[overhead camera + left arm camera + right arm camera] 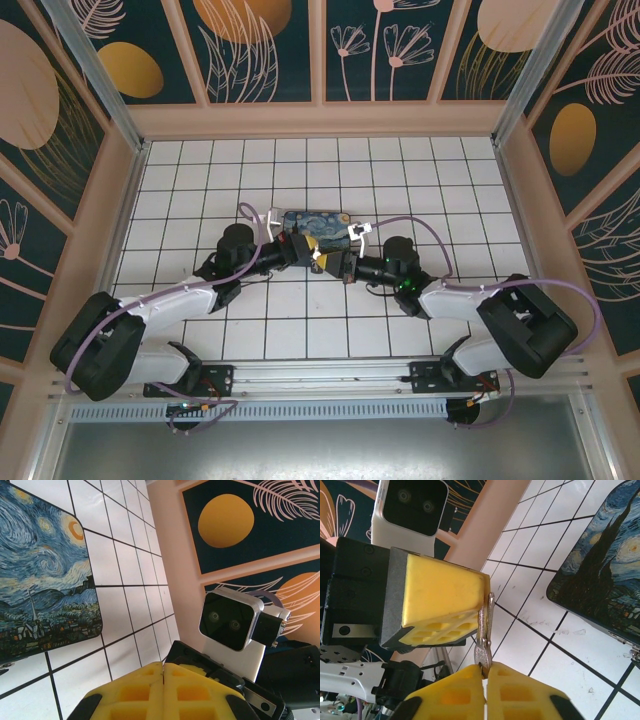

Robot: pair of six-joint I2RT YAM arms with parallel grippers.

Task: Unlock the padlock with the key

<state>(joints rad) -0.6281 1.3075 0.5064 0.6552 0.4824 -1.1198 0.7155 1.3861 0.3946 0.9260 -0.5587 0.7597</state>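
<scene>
Yellow right hand (485, 670) tight on key (481, 654).

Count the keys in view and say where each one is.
1. The key is pinched by one end in the right gripper, and its other end reaches up beside the left gripper. Others could be hidden behind the grippers.

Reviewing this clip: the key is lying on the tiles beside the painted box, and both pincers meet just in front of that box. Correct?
Not the key's place. The key is pinched in the right pincer, standing up beside the left pincer; the right wrist view shows it. Both pincers do meet just in front of the painted box.
</scene>
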